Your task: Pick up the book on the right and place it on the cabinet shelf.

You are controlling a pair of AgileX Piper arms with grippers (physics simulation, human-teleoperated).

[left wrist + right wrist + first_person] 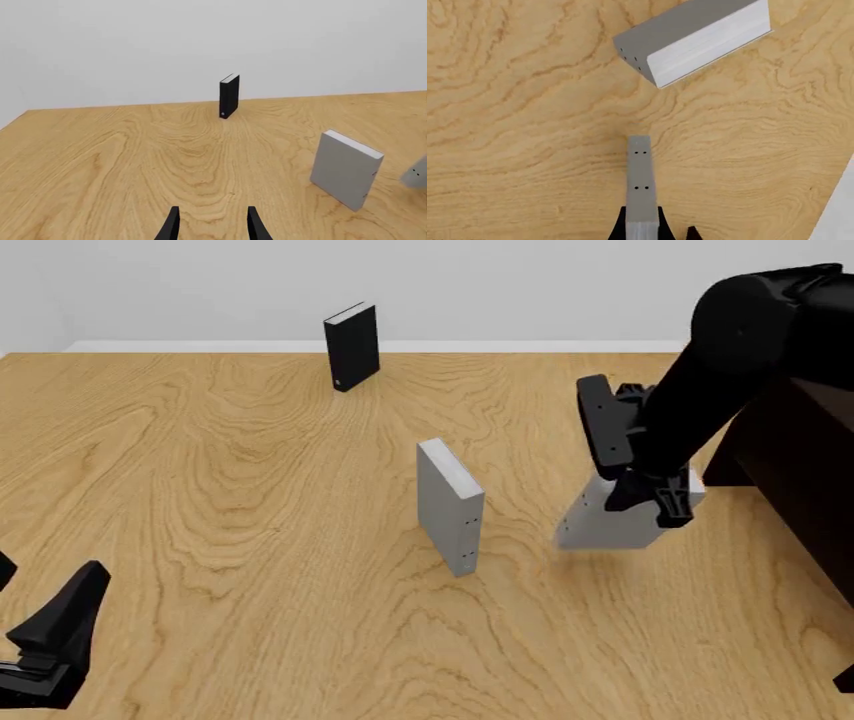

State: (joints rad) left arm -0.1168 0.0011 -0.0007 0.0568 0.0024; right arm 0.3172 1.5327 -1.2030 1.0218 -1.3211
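While the right gripper (650, 502) clamped the book (611, 522) in its jaws, a dotted grey book (451, 502) stood just left, the cabinet (801, 455) right; left jaws wide.

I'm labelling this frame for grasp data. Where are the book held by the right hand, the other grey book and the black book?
held grey book (607, 525): front view, broad cover below the right hand.
other grey book (447, 502): front view, narrow side.
black book (351, 347): front view, broad cover.
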